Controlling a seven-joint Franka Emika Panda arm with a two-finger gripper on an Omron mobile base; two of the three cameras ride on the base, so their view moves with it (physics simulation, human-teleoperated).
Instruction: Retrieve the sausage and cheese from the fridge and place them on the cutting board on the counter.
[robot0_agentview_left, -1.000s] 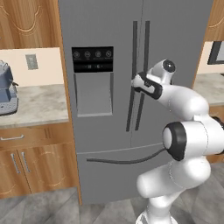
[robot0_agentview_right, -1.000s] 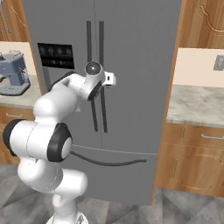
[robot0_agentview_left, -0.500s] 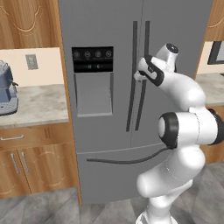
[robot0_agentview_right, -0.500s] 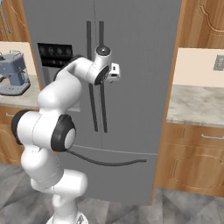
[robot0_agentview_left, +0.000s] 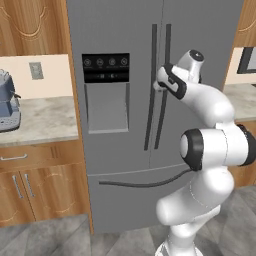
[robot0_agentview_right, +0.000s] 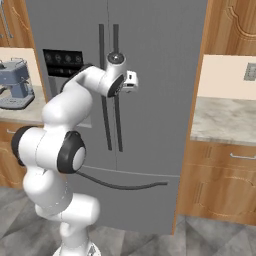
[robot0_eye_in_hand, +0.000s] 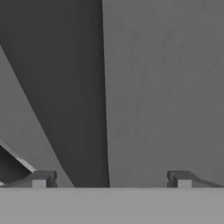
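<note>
The grey fridge (robot0_agentview_left: 200, 30) (robot0_agentview_right: 160, 75) stands shut, both doors closed. My gripper (robot0_agentview_left: 161, 82) (robot0_agentview_right: 131, 82) is raised to the upper part of the two long dark bar handles (robot0_agentview_left: 165, 50) (robot0_agentview_right: 118, 125) at the door seam, very close to the door. In the hand view the gripper (robot0_eye_in_hand: 111, 179) is open, its fingertips (robot0_eye_in_hand: 41, 179) wide apart, and a dark handle (robot0_eye_in_hand: 65, 87) runs slantwise across the door surface (robot0_eye_in_hand: 166, 87) ahead. Nothing is between the fingers. The sausage and cheese are hidden behind the closed doors. The cutting board is out of view.
The marble counter (robot0_agentview_left: 45, 117) runs left of the fridge with a blue-grey coffee machine (robot0_agentview_left: 7, 105) (robot0_agentview_right: 17, 85) on it. More counter (robot0_agentview_right: 225, 120) over wooden drawers lies to the right. The black dispenser panel (robot0_agentview_left: 106, 68) sits on the left door.
The arm has lifted the hand higher and brought it in toward the top part of the door handles. The gripper stays open, and the fridge doors have not moved.
</note>
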